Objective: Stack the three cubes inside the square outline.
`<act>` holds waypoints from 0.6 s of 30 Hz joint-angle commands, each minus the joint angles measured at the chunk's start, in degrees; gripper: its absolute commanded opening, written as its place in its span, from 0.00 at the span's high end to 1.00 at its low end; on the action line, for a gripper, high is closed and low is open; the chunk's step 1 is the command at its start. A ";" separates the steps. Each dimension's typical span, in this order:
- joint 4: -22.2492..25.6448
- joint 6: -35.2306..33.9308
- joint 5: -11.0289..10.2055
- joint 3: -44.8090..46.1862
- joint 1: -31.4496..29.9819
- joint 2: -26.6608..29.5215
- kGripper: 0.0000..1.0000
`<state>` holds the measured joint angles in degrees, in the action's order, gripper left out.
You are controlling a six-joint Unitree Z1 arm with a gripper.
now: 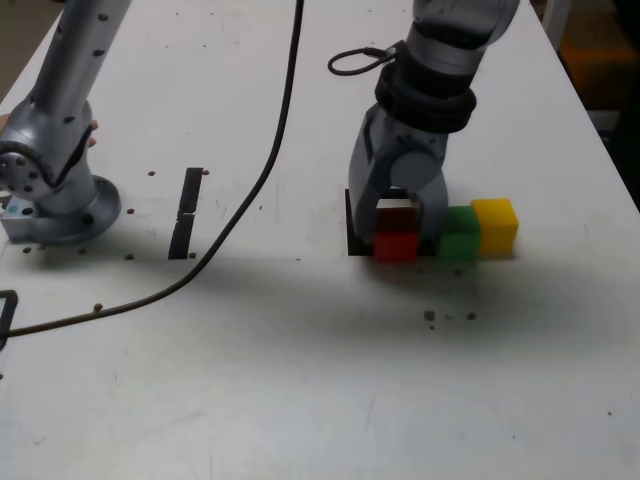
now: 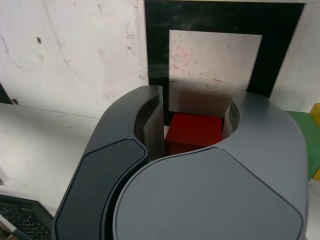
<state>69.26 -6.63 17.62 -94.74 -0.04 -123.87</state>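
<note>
The red cube (image 1: pixel 396 246) (image 2: pixel 194 134) sits between the two jaws of my gripper (image 1: pixel 398 236) (image 2: pixel 194 117), and both jaws press against its sides, so the gripper is shut on it. It is low at the table, at the near edge of the square outline (image 1: pixel 350 228) (image 2: pixel 157 50). In the wrist view the outline's white centre lies bare just beyond the cube. The green cube (image 1: pixel 459 236) (image 2: pixel 306 135) stands right beside the gripper on the exterior view's right. The yellow cube (image 1: pixel 496 224) touches the green one's far side.
A black cable (image 1: pixel 262 180) runs across the white table (image 1: pixel 300 380) left of the gripper. Thin black strip marks (image 1: pixel 187 210) lie further left, near a second arm's grey base (image 1: pixel 55 195). A cable loop (image 1: pixel 352 62) hangs by my wrist. The table's right edge is near the yellow cube.
</note>
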 commanded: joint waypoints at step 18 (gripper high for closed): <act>2.96 -1.54 -2.83 1.36 1.22 3.69 0.75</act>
<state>72.10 -8.15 15.02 -93.73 0.87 -120.67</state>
